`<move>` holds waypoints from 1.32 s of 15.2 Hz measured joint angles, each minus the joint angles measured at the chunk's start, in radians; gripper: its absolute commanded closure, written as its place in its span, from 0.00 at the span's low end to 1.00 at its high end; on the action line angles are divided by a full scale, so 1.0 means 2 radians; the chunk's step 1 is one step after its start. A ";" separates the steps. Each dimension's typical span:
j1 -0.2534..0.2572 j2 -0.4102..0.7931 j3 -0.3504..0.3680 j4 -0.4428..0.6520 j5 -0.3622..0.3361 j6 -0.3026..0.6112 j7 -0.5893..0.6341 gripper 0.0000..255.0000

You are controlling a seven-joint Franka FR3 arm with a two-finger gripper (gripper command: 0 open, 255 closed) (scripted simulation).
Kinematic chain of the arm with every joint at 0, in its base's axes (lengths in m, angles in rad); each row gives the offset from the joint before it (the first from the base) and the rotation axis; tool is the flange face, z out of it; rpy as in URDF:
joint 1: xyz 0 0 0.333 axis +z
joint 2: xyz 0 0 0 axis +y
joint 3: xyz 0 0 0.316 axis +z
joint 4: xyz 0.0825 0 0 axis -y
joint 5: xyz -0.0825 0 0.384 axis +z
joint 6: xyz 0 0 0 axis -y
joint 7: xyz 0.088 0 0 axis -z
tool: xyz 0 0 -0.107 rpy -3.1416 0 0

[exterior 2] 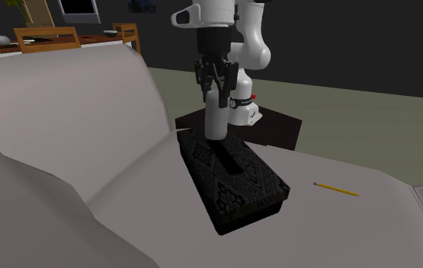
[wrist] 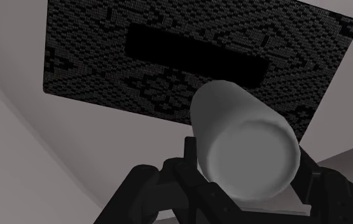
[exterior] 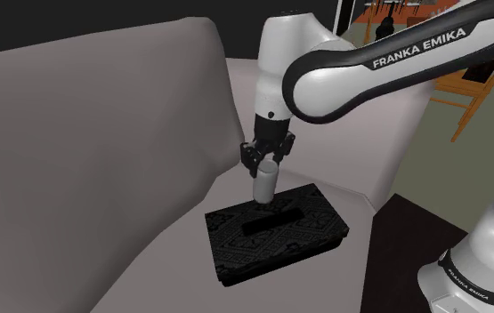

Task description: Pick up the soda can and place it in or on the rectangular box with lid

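A plain pale grey soda can (exterior: 264, 184) hangs upright in my black gripper (exterior: 265, 162), which is shut on its upper part. Below it lies the black patterned rectangular box (exterior: 276, 233), flat on the grey sofa seat, with a long dark slot in its lid. The can's lower end is right at the lid beside one end of the slot; I cannot tell whether it touches. From the second exterior view the can (exterior 2: 216, 119) stands over the box's (exterior 2: 240, 181) far end, under the gripper (exterior 2: 216, 90). In the wrist view the can (wrist: 245, 137) is clasped over the lid (wrist: 105, 57).
The sofa's tall grey backrest (exterior: 85, 133) rises close beside the box at the shoulder view's left. A yellow pencil (exterior 2: 338, 189) lies on the seat to the right of the box in the second exterior view. My dark stand (exterior 2: 278, 126) sits behind the sofa. Wooden furniture (exterior: 472, 84) stands farther back.
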 measured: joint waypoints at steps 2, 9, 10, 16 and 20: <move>0.006 -0.038 0.000 -0.033 0.014 -0.003 -0.002 1.00; 0.009 -0.036 0.005 -0.073 0.019 0.038 -0.001 1.00; 0.009 -0.034 0.005 -0.079 0.018 0.046 -0.003 1.00; 0.009 -0.013 0.010 -0.101 0.015 0.088 -0.001 1.00; 0.008 0.004 0.013 -0.112 0.011 0.118 0.002 1.00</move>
